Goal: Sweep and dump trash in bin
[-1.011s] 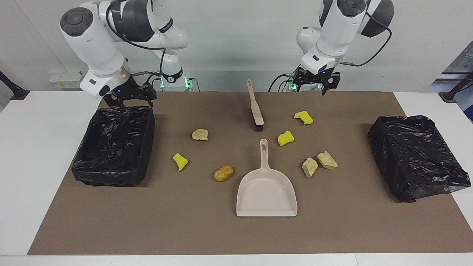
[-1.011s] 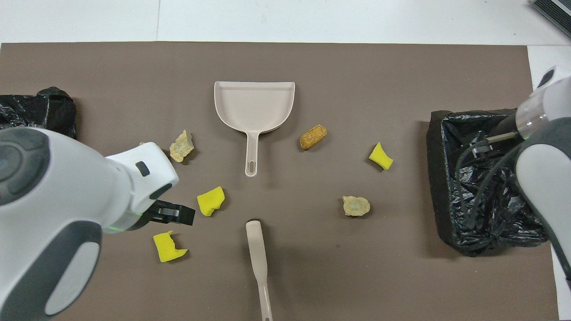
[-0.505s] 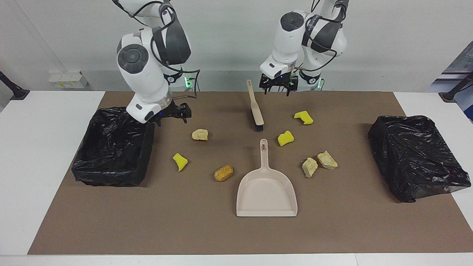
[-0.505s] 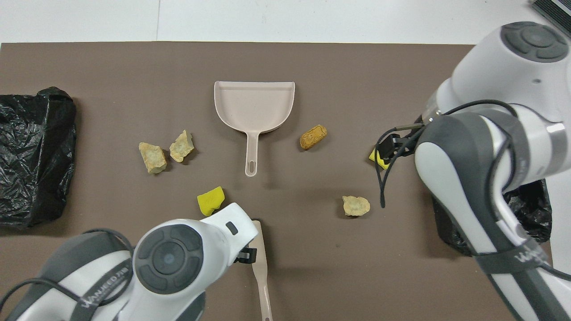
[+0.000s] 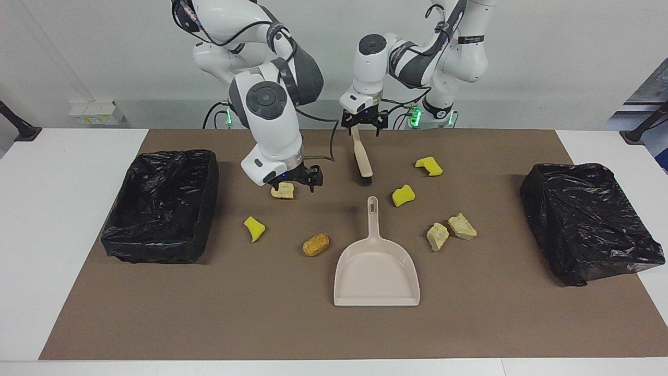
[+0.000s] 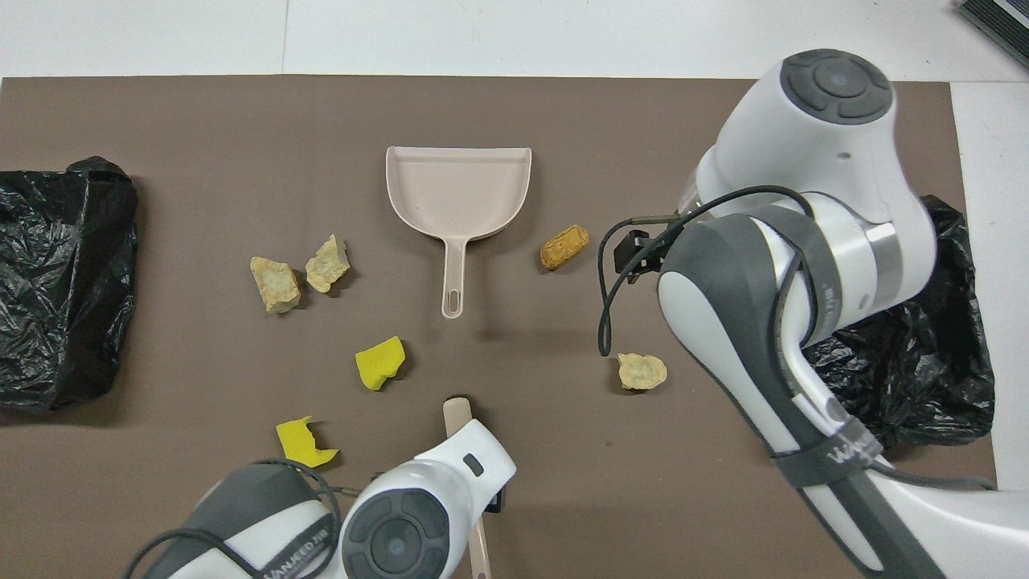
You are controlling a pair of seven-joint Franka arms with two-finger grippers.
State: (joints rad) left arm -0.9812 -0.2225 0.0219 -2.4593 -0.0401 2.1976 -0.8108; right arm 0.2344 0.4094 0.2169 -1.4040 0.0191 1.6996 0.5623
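I see my left gripper (image 5: 363, 127) spread over the beige black-bristled hand brush's (image 5: 361, 154) handle, my right gripper (image 5: 298, 183) spread high above the mat near the orange-brown lump, other scraps scattered around the beige plastic dustpan (image 5: 377, 271)

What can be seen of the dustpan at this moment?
The dustpan is a one-piece beige pan that looks like plastic, with a flat tray, low raised walls and a slim handle ending in a hanging slot. It lies flat and empty on the brown mat, handle pointing toward the robots, open mouth away from them. Nothing touches it; the orange-brown lump lies close beside it, apart.
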